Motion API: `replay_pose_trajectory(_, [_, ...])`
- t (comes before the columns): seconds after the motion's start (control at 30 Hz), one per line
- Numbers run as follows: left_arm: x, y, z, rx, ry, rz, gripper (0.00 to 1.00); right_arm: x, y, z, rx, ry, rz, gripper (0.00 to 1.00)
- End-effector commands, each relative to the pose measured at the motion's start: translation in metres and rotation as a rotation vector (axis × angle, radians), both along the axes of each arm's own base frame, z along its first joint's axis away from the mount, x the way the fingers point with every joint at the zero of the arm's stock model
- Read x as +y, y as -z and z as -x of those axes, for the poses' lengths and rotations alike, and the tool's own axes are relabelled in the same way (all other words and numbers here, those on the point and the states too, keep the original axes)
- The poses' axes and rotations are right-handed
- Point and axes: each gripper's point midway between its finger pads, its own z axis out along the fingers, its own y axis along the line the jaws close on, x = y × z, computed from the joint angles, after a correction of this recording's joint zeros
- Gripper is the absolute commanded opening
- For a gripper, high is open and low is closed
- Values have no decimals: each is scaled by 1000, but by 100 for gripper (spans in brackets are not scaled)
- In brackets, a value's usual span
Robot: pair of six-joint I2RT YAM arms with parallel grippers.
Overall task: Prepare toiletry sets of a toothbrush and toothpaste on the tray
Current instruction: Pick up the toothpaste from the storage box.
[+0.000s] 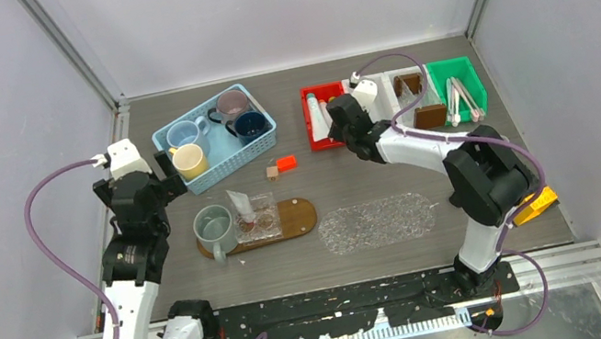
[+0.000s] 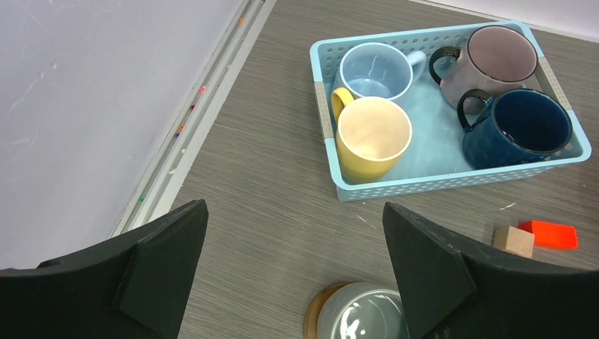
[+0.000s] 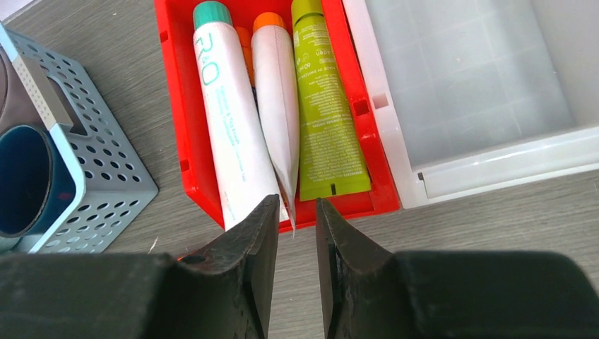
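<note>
The wooden tray (image 1: 298,217) holds a grey-green mug (image 1: 213,225) and, beside it, a white toothpaste tube (image 1: 239,203) on a clear holder. The red bin (image 3: 176,127) holds three toothpaste tubes: teal-capped (image 3: 229,127), orange-capped white (image 3: 274,106) and green (image 3: 321,113). My right gripper (image 3: 295,201) is at the bin's near edge, jaws a narrow gap apart. The white tube's tail pokes just between the tips, not pinched. Toothbrushes (image 1: 459,97) lie in the green bin. My left gripper (image 2: 293,268) is wide open and empty above the table, between the mug (image 2: 360,314) and the basket.
A light blue basket (image 2: 452,180) holds the light blue (image 2: 374,67), yellow (image 2: 373,134), mauve (image 2: 494,56) and navy (image 2: 523,127) mugs. An orange block (image 1: 286,163) and a small brown block (image 1: 272,172) lie mid-table. A clear bubbly mat (image 1: 376,221) lies right of the tray. White bins (image 3: 487,85) sit beside the red one.
</note>
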Motion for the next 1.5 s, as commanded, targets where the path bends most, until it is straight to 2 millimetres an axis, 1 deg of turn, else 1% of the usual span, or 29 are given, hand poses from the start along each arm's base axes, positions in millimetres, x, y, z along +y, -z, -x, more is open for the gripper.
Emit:
replay_pose_trajectory(0.0, [-2, -6, -5, -32, 13, -3, 99, 7, -19, -21, -74, -14, -33, 32])
replay_pose_trajectory(0.2, [-3, -5, -6, -27, 16, -4, 99, 9, -2, -28, -50, -34, -30, 29])
replay_pose_trajectory(0.3, [-4, -5, -7, -26, 20, -3, 99, 9, 2, -28, -48, -45, -28, 27])
replay_pose_trajectory(0.47, [-5, -5, -7, -26, 30, -1, 98, 12, 3, -27, -59, -74, -31, 25])
replay_pose_trajectory(0.6, [-7, -5, -8, -26, 41, 0, 98, 13, 4, -26, -59, -92, -33, 16])
replay_pose_trajectory(0.67, [-9, -4, -9, -26, 52, 1, 98, 13, 2, -24, -60, -105, -32, 12])
replay_pose_trajectory(0.77, [-11, -4, -9, -29, 64, 4, 98, 12, -8, -21, -67, -121, -23, 4])
replay_pose_trajectory(0.83, [-13, -4, -10, -31, 73, 6, 98, 11, -17, -18, -70, -130, -12, 1])
replay_pose_trajectory(1.0, [-17, -5, -11, -40, 104, 8, 98, 7, -39, -10, -49, -175, 44, 1])
replay_pose_trajectory(1.1, [-20, -6, -11, -47, 122, 8, 98, 1, -58, -2, -35, -193, 81, 1])
replay_pose_trajectory(1.13, [-22, -6, -12, -47, 132, 9, 98, -1, -61, 0, -28, -196, 87, 1])
replay_pose_trajectory(1.17, [-23, -6, -12, -49, 141, 10, 98, -2, -70, 4, -31, -203, 93, 1])
replay_pose_trajectory(1.27, [-31, -7, -14, -54, 184, 18, 98, -4, -90, 11, -37, -223, 95, 1])
replay_pose_trajectory(1.43, [-45, -8, -17, -65, 263, 32, 98, -7, -113, 21, -11, -261, 120, 1])
replay_pose_trajectory(1.47, [-48, -8, -18, -68, 285, 35, 98, -9, -113, 25, 7, -267, 126, 1])
